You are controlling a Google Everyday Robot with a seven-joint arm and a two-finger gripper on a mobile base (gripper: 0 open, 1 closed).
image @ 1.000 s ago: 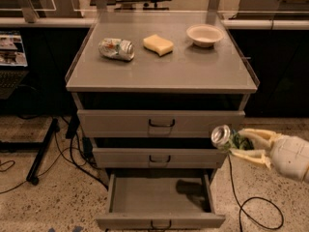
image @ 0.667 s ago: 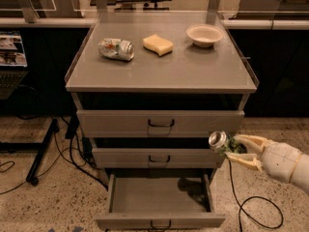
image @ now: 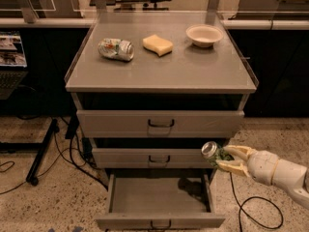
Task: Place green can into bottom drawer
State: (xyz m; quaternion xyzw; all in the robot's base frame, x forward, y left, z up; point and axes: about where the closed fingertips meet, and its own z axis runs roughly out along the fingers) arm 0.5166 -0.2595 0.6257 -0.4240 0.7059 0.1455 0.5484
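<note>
While the bottom drawer [image: 145,197] stands pulled open at the foot of the cabinet [image: 159,76], the gripper [image: 221,157] reaches in from the right with its two pale fingers clamped on the green can [image: 212,153]. The can hangs in the air, tilted, with its shiny end pointing up and to the left. It sits in front of the right end of the middle drawer [image: 154,157] and above the open drawer's right wall. Compared with a second ago, gripper and can have come down and further left, closer to the drawer opening. On the cabinet top the silver can [image: 116,49], the sponge [image: 158,45] and the bowl [image: 204,35] lie where they were, and the open drawer has not shifted.
</note>
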